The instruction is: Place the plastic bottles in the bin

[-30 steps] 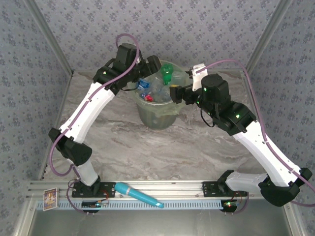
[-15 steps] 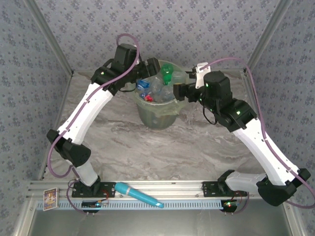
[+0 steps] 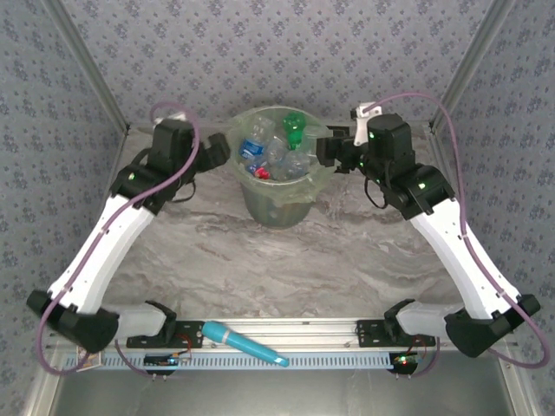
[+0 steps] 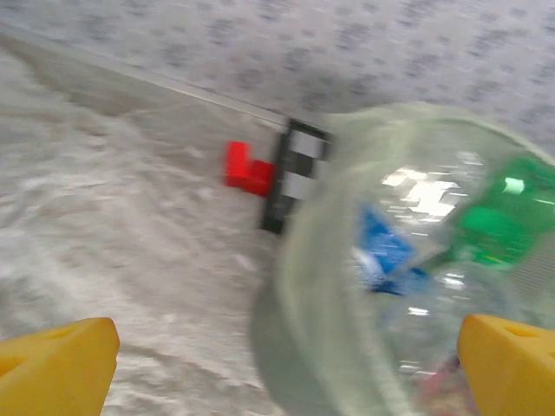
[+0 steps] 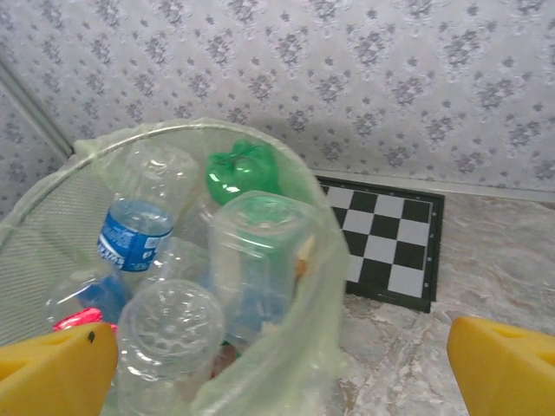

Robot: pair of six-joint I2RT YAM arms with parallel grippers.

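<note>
The pale-green bin [image 3: 276, 204] with its liner stands at the back middle of the table. It holds several plastic bottles: a green one [image 3: 295, 130], clear ones with blue labels [image 3: 254, 149] and a red-labelled one [image 3: 260, 173]. My left gripper [image 3: 217, 152] hangs open just left of the rim with nothing in it. My right gripper [image 3: 328, 152] hangs open just right of the rim, also holding nothing. In the left wrist view the gripper [image 4: 282, 373] straddles the blurred bin wall [image 4: 303, 286]. In the right wrist view the gripper [image 5: 277, 373] looks down on the liner edge [image 5: 303, 347] and a blue-labelled bottle [image 5: 134, 234].
A black-and-white chequered board [image 5: 386, 243] lies behind the bin, with a red block [image 4: 247, 169] beside it. A teal stick [image 3: 245, 343] and a small card [image 3: 89, 351] rest on the front rail. Patterned walls close in the back and both sides.
My left arm has swung back to the left, off the bin's top to beside its rim. My right gripper has shifted slightly up and right, away from the rim.
</note>
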